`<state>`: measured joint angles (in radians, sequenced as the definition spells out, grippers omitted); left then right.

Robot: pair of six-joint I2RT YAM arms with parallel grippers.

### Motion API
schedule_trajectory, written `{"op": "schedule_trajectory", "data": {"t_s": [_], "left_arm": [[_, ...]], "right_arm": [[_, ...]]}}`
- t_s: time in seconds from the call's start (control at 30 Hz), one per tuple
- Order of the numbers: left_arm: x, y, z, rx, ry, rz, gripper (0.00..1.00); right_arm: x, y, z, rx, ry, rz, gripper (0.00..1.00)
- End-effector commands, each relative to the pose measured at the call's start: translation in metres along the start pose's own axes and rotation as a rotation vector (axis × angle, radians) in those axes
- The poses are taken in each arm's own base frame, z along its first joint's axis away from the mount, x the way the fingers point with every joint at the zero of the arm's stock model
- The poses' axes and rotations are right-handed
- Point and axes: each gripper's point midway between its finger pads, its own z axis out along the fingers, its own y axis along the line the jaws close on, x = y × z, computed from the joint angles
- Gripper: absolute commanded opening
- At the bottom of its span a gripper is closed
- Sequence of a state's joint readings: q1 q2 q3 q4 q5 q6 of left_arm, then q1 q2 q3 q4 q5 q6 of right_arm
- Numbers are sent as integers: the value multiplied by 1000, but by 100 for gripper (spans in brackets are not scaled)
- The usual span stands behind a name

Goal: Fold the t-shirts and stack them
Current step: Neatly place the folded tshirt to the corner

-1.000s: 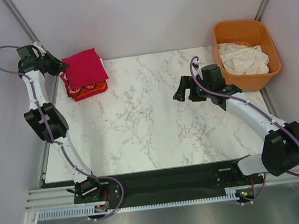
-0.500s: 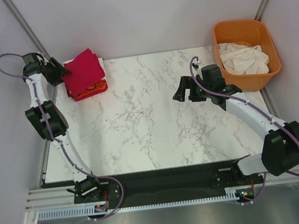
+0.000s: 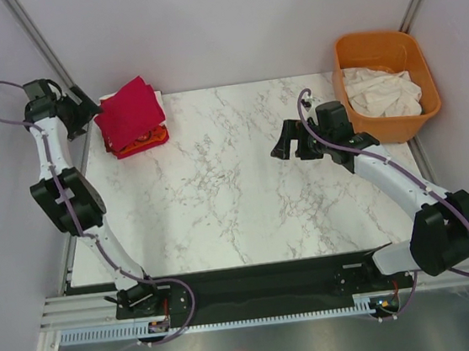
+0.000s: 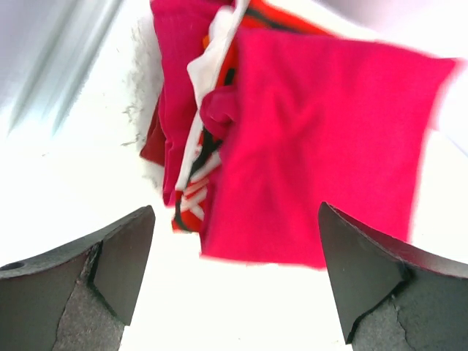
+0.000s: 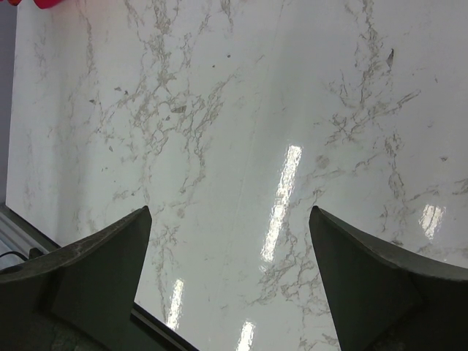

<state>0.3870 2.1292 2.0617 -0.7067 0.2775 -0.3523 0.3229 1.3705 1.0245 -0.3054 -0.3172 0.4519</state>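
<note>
1. Letting go is what the left tool (image 3: 77, 107) is doing. A moment ago its two fingers were pinching the edge of the plain red shirt (image 3: 129, 107). Now they are standing wide apart, with nothing between them.
2. The left arm is also pulling back, away from the pile and out past the far left edge of the surface (image 3: 236, 192).
3. The plain red shirt is lying folded on top of the red shirt with white writing (image 3: 144, 140). They are part of a small pile at the far left corner of the surface.
4. Seen from the left wrist, the top shirt (image 4: 322, 146) is sitting a little crooked. The shirt with writing (image 4: 196, 196) is peeking out from under one side of it.
5. The right tool (image 3: 285, 148) is hanging over the bare middle of the surface, near the orange tub (image 3: 380, 38). Its fingers are wide apart too, and it is holding nothing. It is staying just where it was.
6. The off-white shirts (image 3: 382, 91) are lying crumpled in the tub at the far right corner, well apart from the pile.
7. I am thinking the red shirt is done now, so more than two shirts are stacked. The off-white ones are waiting their turn, and the right tool is the closer one to them.
</note>
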Motion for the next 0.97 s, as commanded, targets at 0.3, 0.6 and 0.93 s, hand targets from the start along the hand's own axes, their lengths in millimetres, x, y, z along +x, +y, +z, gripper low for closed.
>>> {"op": "schedule_trajectory", "data": {"t_s": [0.3, 0.6, 0.93], "left_arm": [[58, -93, -191, 166, -190, 162, 96], [151, -149, -282, 558, -491, 395, 97], [180, -109, -305, 529, -663, 415, 99]], "right_arm": [[-29, 43, -24, -114, -140, -108, 98], [-35, 100, -65, -225, -279, -242, 98], [-41, 114, -91, -237, -360, -264, 98]]}}
